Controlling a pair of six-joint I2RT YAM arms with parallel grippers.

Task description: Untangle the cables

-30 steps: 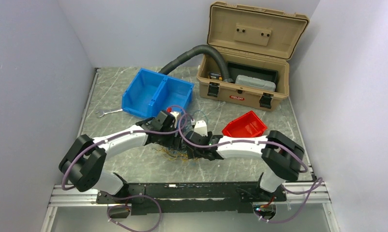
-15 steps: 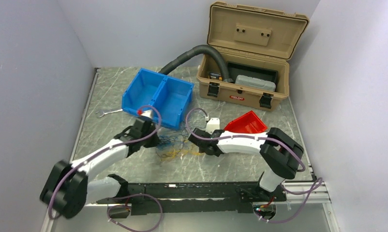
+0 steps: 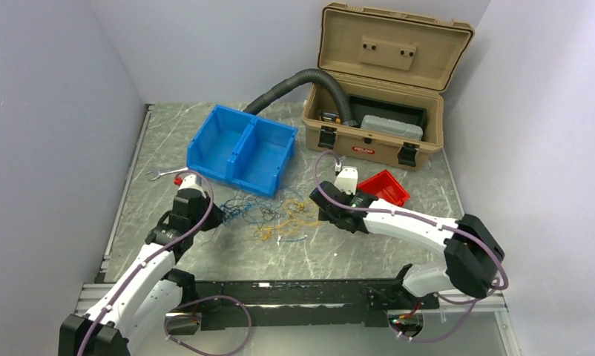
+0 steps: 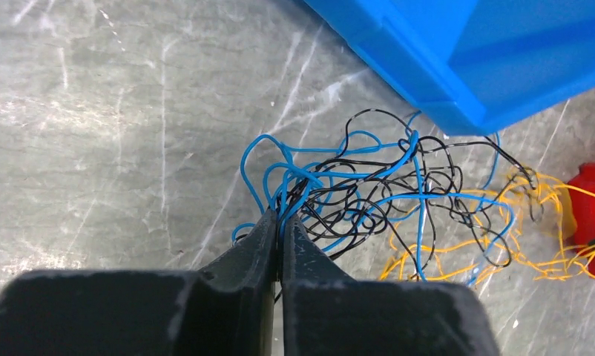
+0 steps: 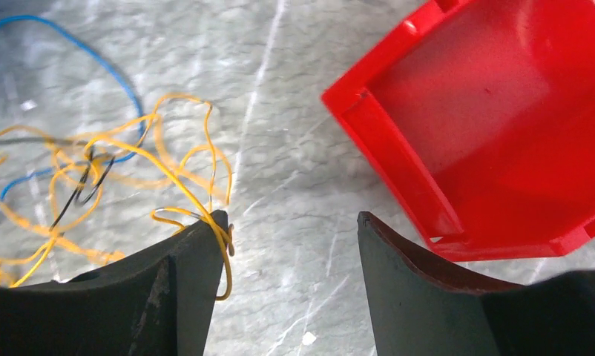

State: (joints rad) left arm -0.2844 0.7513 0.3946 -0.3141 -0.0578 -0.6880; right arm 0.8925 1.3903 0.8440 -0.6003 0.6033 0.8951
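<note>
Left end effector (image 4: 281, 222) is pinched closed on blue and black strands at the tangle's edge, likely to draw them off the yellow ones. Right end effector (image 5: 291, 219) gapes wide with a yellow loop draped on one finger (image 5: 205, 245), gripping nothing. The cables (image 3: 280, 215) lie mid-bench (image 3: 369, 248) on grey marbled stone, with pale walls around.

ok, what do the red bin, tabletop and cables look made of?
Red bin: likely moulded plastic, semi-gloss, with soft sheen and moulded rim. Tabletop: grey, white-veined marble look; could be laminate. Cables: probably plastic-insulated wire, smooth, bright colours, holding loose curls.
</note>
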